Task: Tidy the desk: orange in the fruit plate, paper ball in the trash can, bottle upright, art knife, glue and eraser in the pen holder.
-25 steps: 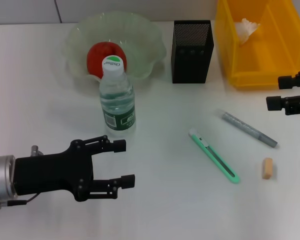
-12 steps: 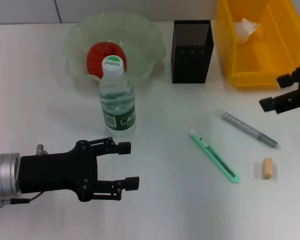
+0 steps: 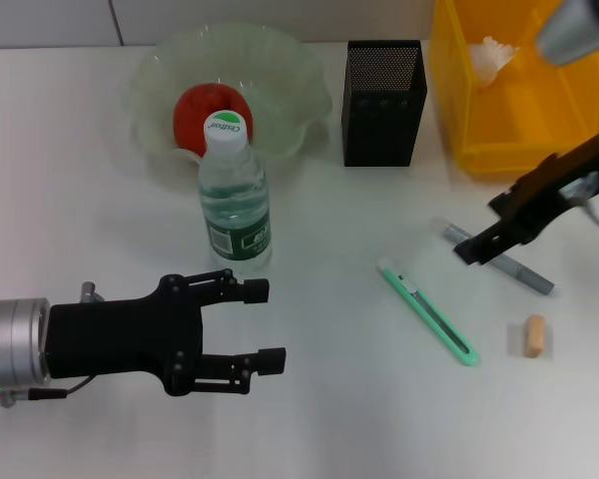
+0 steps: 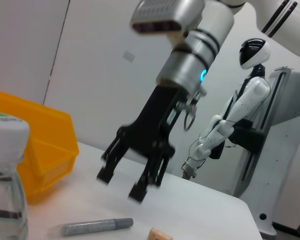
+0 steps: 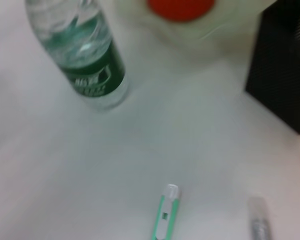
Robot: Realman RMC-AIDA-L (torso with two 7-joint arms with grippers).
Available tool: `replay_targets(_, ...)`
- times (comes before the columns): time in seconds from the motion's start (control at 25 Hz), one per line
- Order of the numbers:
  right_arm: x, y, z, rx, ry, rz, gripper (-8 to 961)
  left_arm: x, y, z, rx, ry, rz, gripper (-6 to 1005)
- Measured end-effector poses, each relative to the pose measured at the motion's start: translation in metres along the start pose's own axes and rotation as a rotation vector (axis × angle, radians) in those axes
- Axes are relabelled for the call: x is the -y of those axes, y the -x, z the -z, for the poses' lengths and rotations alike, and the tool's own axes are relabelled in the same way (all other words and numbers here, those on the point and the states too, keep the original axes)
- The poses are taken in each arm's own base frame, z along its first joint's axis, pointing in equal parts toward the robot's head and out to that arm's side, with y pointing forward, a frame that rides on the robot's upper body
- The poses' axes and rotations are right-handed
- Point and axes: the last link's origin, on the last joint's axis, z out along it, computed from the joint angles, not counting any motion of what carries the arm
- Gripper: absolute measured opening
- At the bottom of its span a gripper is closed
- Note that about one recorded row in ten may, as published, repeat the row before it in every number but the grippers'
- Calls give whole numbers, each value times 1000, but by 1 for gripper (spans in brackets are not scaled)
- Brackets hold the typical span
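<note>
The orange (image 3: 208,115) lies in the pale fruit plate (image 3: 290,60). The bottle (image 3: 235,200) stands upright in front of it. The paper ball (image 3: 497,55) lies in the yellow trash bin (image 3: 524,125). The black mesh pen holder (image 3: 383,88) stands between plate and bin. The green art knife (image 3: 426,310), the grey glue stick (image 3: 524,269) and the tan eraser (image 3: 534,335) lie on the table. My right gripper (image 3: 482,230) hangs open over the glue's far end; it also shows in the left wrist view (image 4: 120,185). My left gripper (image 3: 266,323) is open and empty, in front of the bottle.
The right wrist view shows the bottle (image 5: 87,60), the pen holder (image 5: 285,70), the art knife's tip (image 5: 165,215) and the glue's end (image 5: 260,220). The left wrist view shows the glue (image 4: 95,226) and the eraser (image 4: 159,234).
My right arm has swung in from the right edge to above the glue stick's far end. My left gripper has slid slightly to the right. The objects have not moved.
</note>
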Motion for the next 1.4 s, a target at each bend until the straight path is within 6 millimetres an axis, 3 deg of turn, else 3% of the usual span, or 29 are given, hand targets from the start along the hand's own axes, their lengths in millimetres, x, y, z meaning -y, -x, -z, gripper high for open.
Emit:
replay_targets(0.2,-9,15,-30,-46,-4,41,835,2,-1,-3,4,-2,-4,844)
replay_targets(0.6,-38,32,-65,-77,-2,123,828,2,0,-3,6,-4,-3,844)
replay_targets(1.4,-46,34,-84,-69,-53,131,772,0,7,0,15,-24,4,844)
